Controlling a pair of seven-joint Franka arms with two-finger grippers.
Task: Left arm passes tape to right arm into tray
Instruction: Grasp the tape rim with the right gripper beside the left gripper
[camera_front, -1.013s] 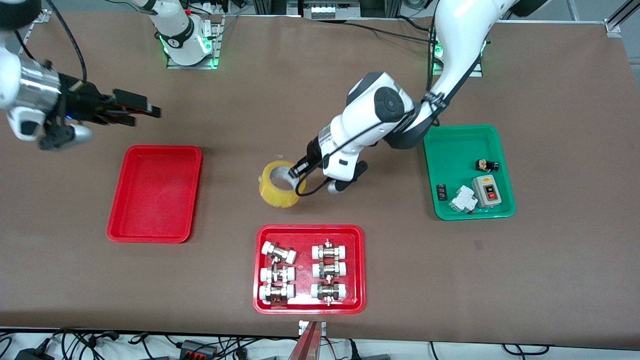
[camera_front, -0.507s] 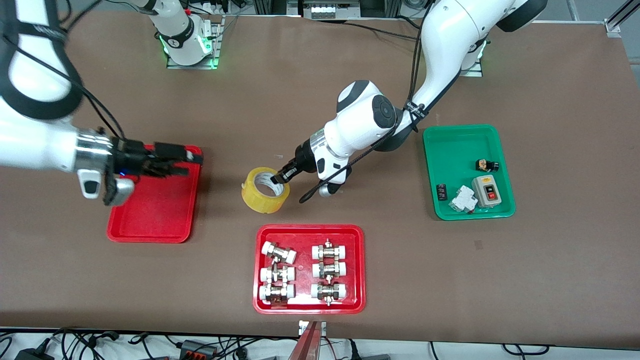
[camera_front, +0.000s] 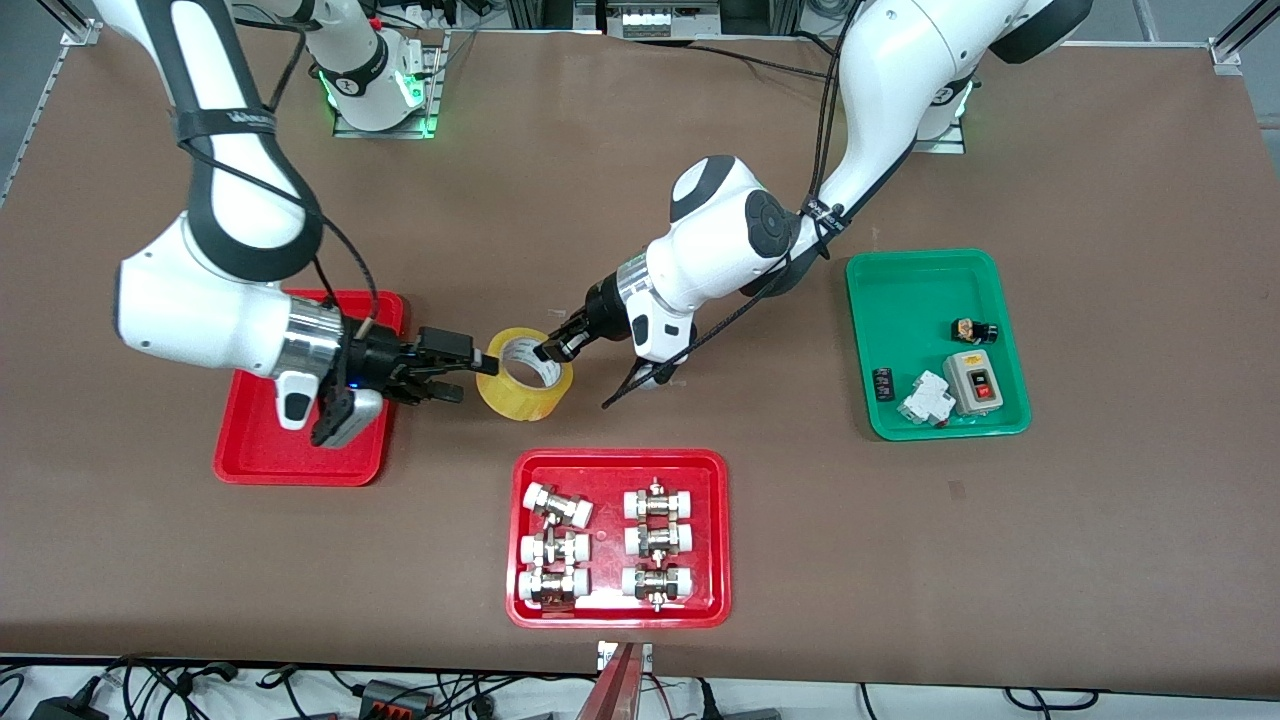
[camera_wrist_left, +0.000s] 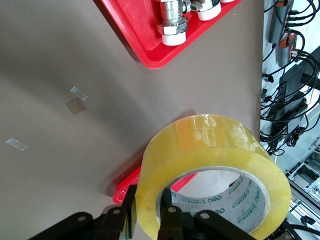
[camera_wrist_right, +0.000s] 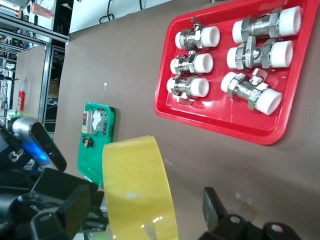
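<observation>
The yellow tape (camera_front: 525, 380) is held up over the table beside the plain red tray (camera_front: 250, 455). My left gripper (camera_front: 550, 351) is shut on the roll's wall, with one finger inside the whitish core and one outside. In the left wrist view the tape (camera_wrist_left: 210, 145) fills the lower part above that gripper (camera_wrist_left: 149, 216). My right gripper (camera_front: 468, 370) reaches from over the tray and is open. Its fingers stand either side of the roll's end away from the left gripper. In the right wrist view the tape (camera_wrist_right: 140, 190) stands between the spread fingers (camera_wrist_right: 215, 210), with a gap showing.
A red tray of white-capped metal fittings (camera_front: 620, 612) lies nearer the front camera than the tape; it also shows in the right wrist view (camera_wrist_right: 220, 120). A green tray (camera_front: 900, 300) with small electrical parts lies toward the left arm's end.
My right arm has swung in from the table's end, over the red tray, up to the tape. My left arm has carried the tape toward the red tray.
</observation>
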